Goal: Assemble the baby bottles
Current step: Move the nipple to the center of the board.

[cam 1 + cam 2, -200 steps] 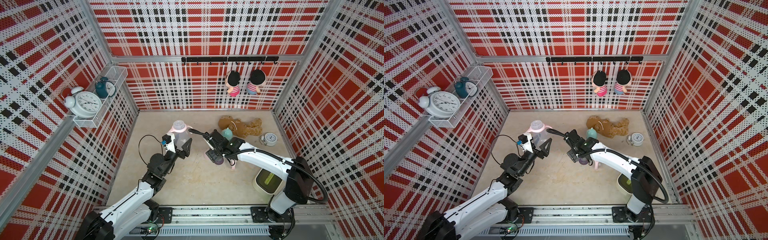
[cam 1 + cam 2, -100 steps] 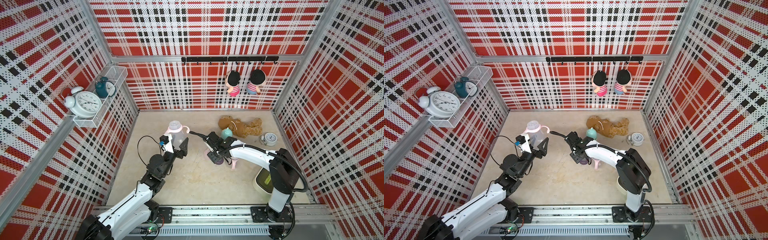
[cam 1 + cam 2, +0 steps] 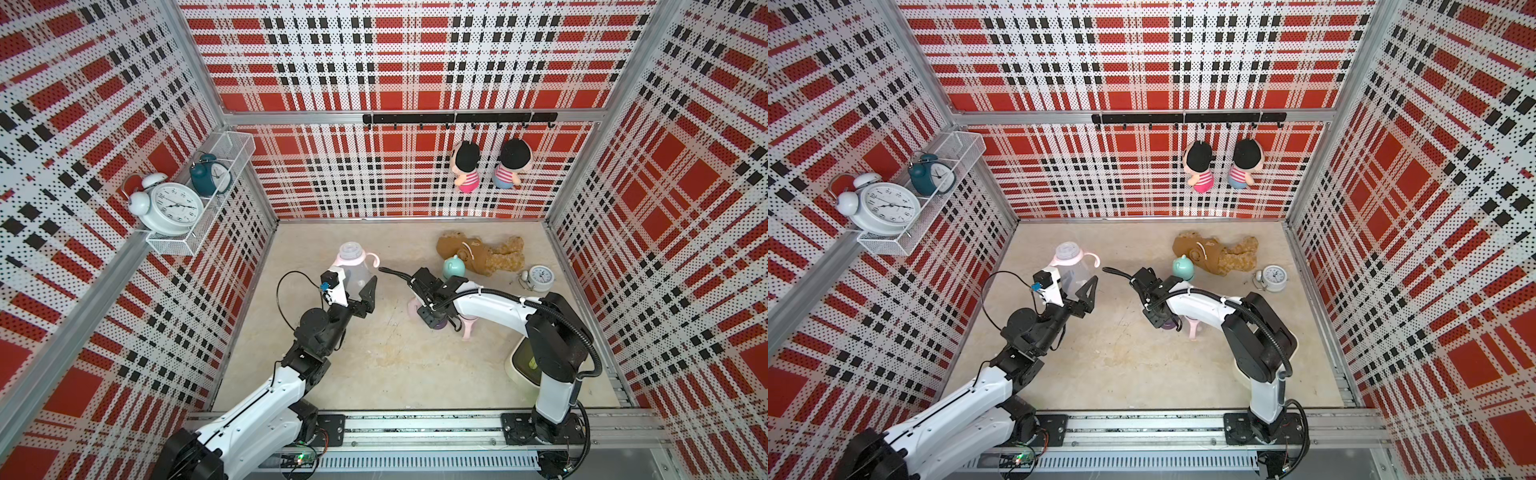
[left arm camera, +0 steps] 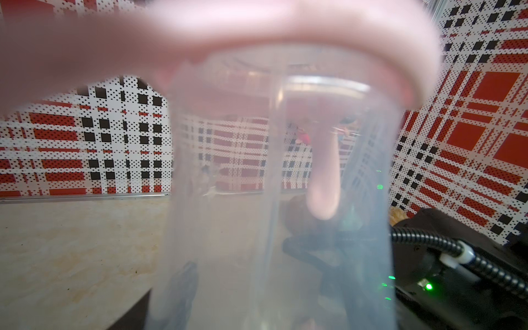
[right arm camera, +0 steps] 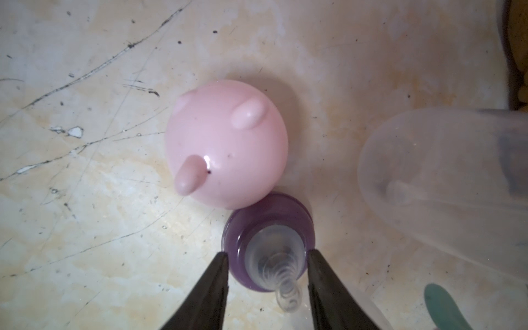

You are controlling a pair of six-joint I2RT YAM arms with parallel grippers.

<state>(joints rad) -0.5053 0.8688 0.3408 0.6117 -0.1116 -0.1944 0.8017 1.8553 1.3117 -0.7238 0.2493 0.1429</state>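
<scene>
My left gripper point(image 3: 356, 289) is shut on a clear baby bottle point(image 3: 353, 270) with a pink handle ring point(image 3: 376, 259) and holds it upright above the floor. That bottle point(image 4: 280, 200) fills the left wrist view. My right gripper point(image 5: 267, 254) points down at a purple teat collar point(image 5: 268, 228) standing on the floor, with one jaw against each side of it. A pink eared cap point(image 5: 228, 143) touches the collar. Beside them lies another clear bottle point(image 5: 445, 177). In both top views a mint cap point(image 3: 453, 268) stands behind my right gripper point(image 3: 434, 322).
A brown teddy bear point(image 3: 482, 253) and a small alarm clock point(image 3: 540, 276) lie at the back right. A pale container point(image 3: 519, 361) sits partly hidden under my right arm. A pink handle ring point(image 3: 468, 326) pokes out beside that arm. A wire shelf point(image 3: 174, 245) hangs on the left wall.
My right gripper's jaws have closed in around the purple collar and the arm's elbow has folded in. The left arm has shifted the bottle slightly left.
</scene>
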